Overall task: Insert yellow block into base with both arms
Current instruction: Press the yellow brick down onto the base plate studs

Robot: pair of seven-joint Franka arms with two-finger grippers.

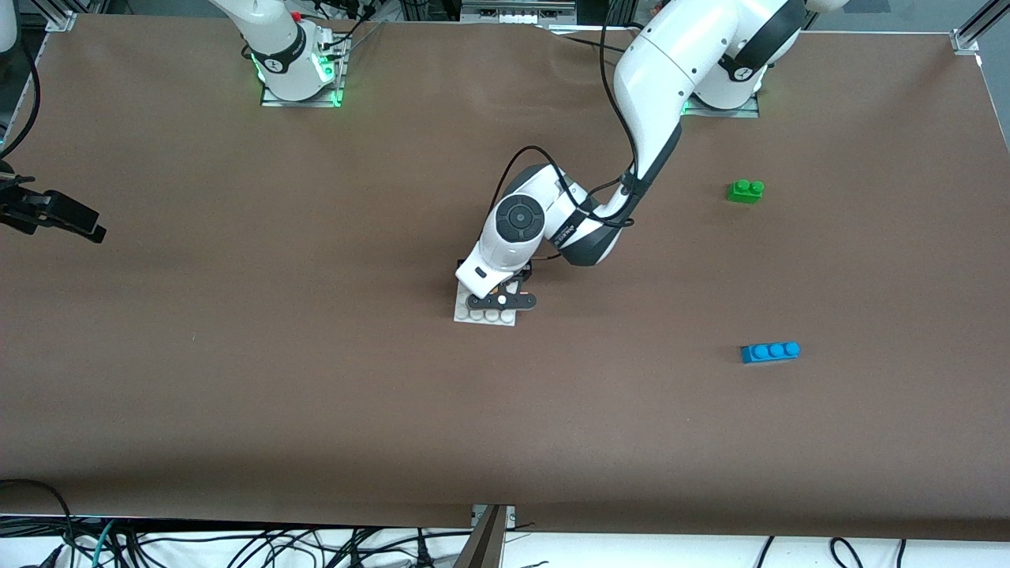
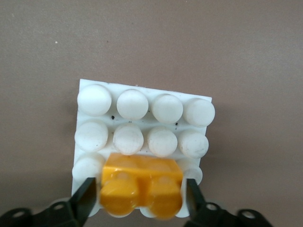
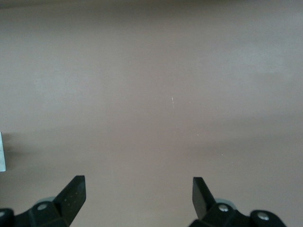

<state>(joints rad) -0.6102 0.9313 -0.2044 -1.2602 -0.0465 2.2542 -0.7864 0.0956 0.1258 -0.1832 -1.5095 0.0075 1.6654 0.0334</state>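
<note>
- Resting on the brown table [image 1: 237, 379] near its middle: flat white square plastic base [image 2: 142, 123] with a grid of round studs, lying flat.
- Seated on the base: small orange-yellow plastic block [image 2: 141, 190] with two round studs on top, sitting upright one row in from the edge row of studs closest to the left gripper.
- Left gripper [image 2: 141, 201], black, two-fingered, lowered over the base from the arm that reaches in from its own end of the table; fingers [image 2: 86, 196] stand one on each side of the yellow block, spread a little wider than it, with a thin gap showing at each side, so the block is flanked rather than clamped.
- Right gripper [image 3: 139, 194], black, two-fingered; fingers spread wide apart with nothing between them, over bare brown table; its arm waits at its own end of the table.
- Green two-stud plastic brick [image 1: 745, 191], on the table toward the left arm's end, well apart from the base.
- Blue three-stud plastic brick [image 1: 770, 352], also toward the left arm's end, nearer to the front camera than the green brick.
</note>
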